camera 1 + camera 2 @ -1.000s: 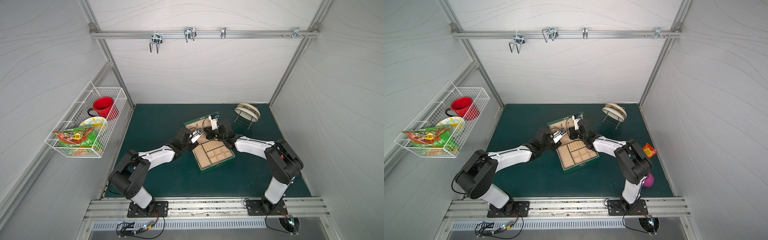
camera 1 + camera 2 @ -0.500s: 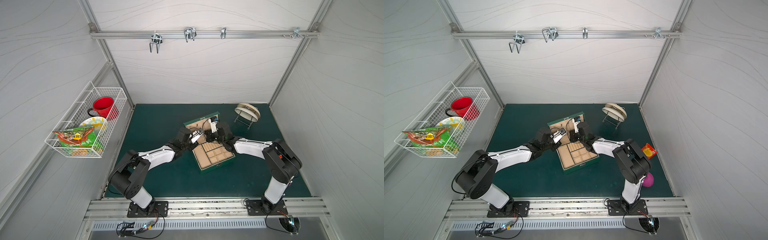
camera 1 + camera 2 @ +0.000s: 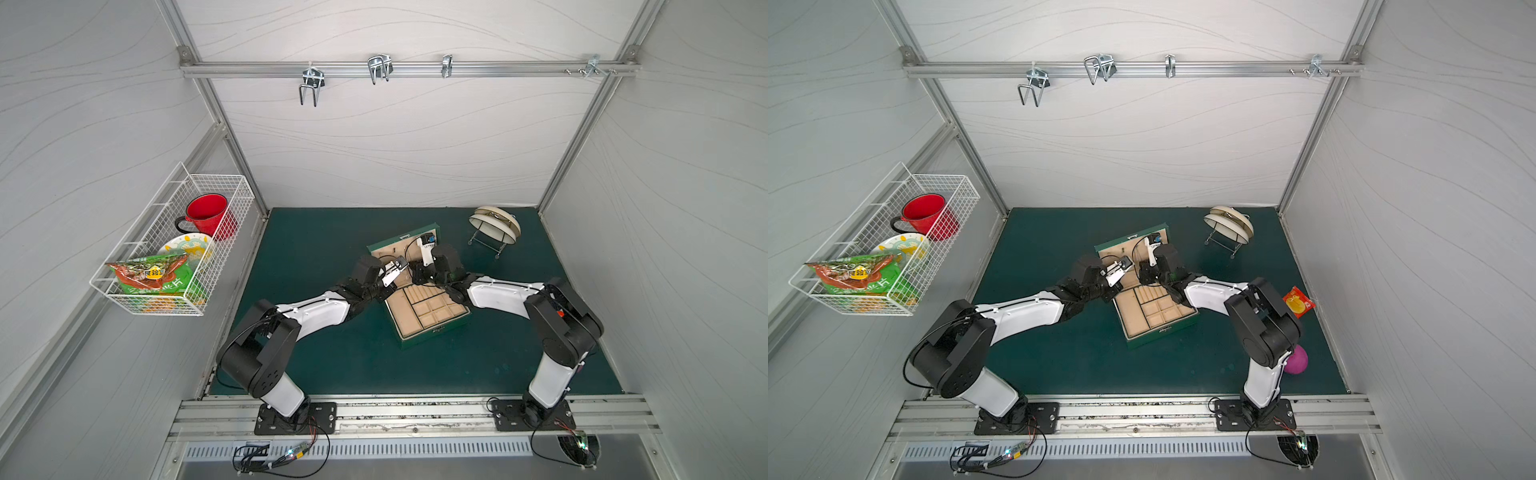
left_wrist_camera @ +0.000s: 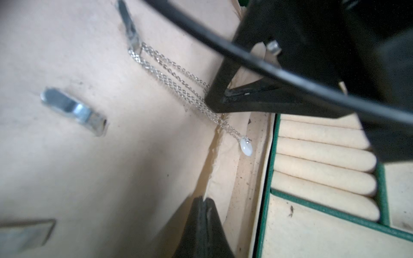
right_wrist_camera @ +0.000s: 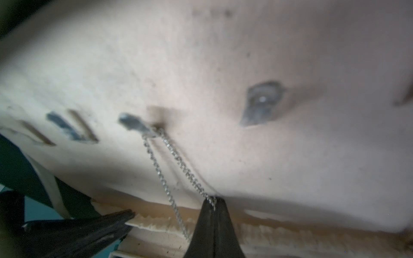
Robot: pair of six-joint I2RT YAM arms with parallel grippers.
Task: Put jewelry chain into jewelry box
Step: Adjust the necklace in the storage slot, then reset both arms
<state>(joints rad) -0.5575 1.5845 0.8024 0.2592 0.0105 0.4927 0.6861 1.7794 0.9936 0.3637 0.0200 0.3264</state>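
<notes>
Basically nothing budged over the last second: left gripper (image 4: 203, 200) stayed pressed together, empty, near the pendant (image 4: 245, 148); right gripper (image 5: 212, 201) kept pinching one strand of the jewelry chain (image 4: 174, 86), already hung on a hook (image 4: 131, 38) in the lid (image 3: 392, 252) of the jewelry box (image 3: 415, 340). Probably just needed releasing.
</notes>
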